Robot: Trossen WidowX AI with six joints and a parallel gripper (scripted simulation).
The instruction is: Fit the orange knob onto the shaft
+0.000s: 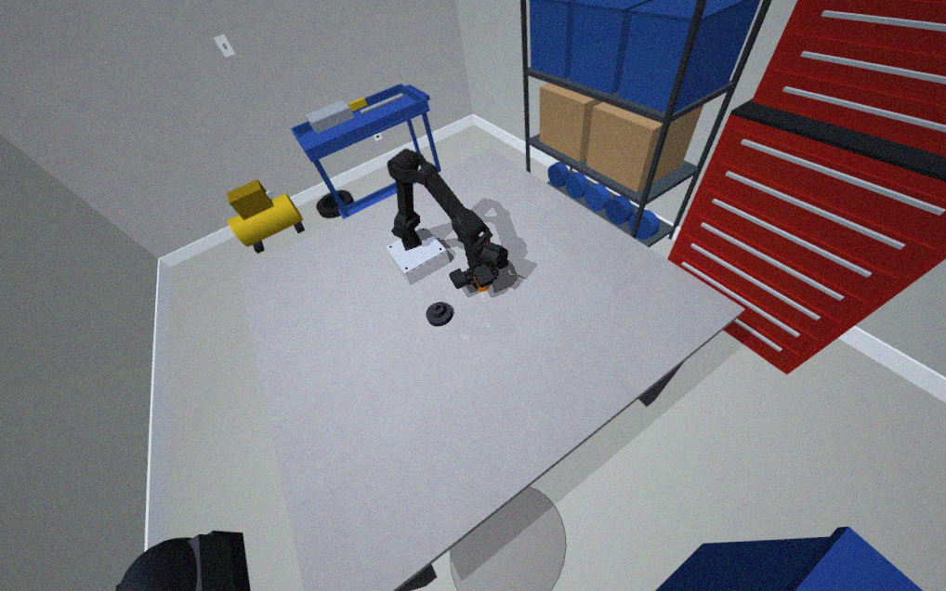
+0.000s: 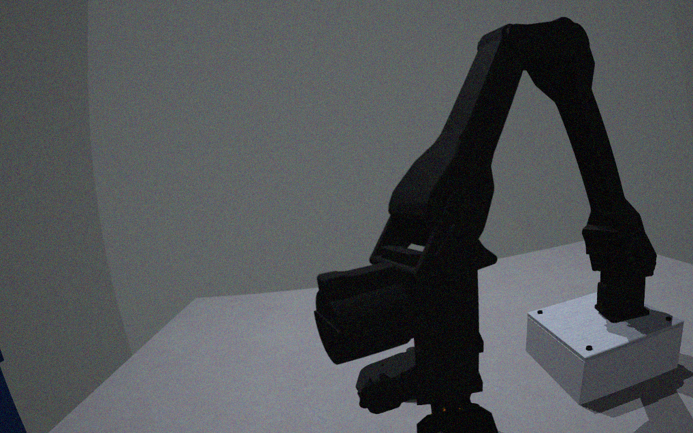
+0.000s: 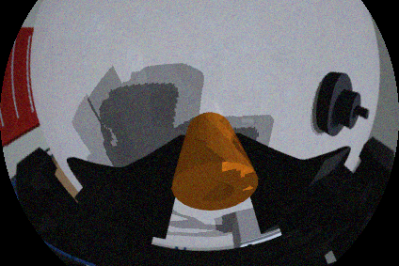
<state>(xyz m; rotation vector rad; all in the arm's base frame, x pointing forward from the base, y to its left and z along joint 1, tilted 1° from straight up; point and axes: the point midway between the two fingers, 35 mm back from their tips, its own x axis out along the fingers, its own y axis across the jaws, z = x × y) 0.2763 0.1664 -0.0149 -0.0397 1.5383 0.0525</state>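
Note:
The orange knob (image 1: 482, 289) (image 3: 213, 169) stands between my two black fingers, which touch it on both sides in the wrist view. My gripper (image 3: 210, 139) is shut on the knob. In the exterior view the fingertips are below the frame's edge and only specks of orange show. The dark round pedestal (image 1: 439, 315) (image 3: 331, 103) stands on the table with its thin shaft (image 3: 362, 112) pointing up and bare. It is to the right of the knob in the wrist view, a short way off. The shaft's flat side and the knob's hole are not visible.
The arm's pale base box (image 1: 418, 258) (image 2: 564, 335) stands on the grey table (image 1: 388, 411) (image 2: 220, 344) behind the pedestal. A blue cart, a shelf with boxes and a red drawer cabinet (image 1: 815, 220) stand around the table. The arm's shadow falls beside the knob.

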